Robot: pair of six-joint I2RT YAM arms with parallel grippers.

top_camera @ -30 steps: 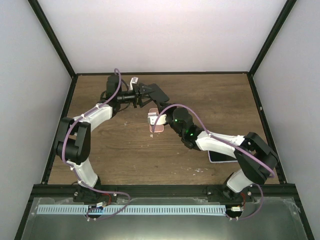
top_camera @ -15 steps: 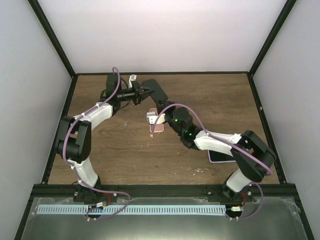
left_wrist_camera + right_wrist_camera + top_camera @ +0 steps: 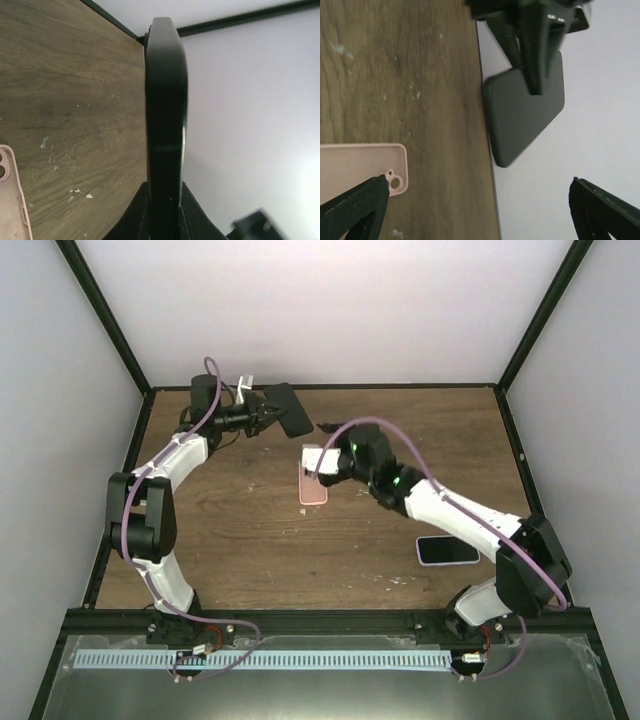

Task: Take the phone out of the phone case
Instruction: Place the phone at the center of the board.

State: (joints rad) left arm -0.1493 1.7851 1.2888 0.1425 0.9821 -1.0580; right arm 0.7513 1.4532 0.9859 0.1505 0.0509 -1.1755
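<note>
**Operator:** Where is the phone?

**Me:** In my left gripper. Its fingers are pressed together on one long side of the black phone. The phone sticks out from them edge-on toward the far wall, over the far-left part of the table — apart from the pink case.

**Operator:** And the case?

**Me:** It lies flat on the wood near the middle of the table. My right wrist view shows a small hole at one of its corners.

**Operator:** Your right gripper?

**Me:** My right gripper is spread wide and holds nothing. It hangs at the far end of the case. One finger shows by the case's corner, but I cannot tell whether it touches.

**Operator:** Anything else down there?

**Me:** A second phone, dark face up with a pale rim. It lies flat toward the near right of the table, beside my right arm — well apart from both grippers.

**Operator:** Is the black phone bare?

**Me:** I cannot tell. Seen from the side it looks thick, with a faint seam across its edge. Its broad face is plain and matte.
</note>
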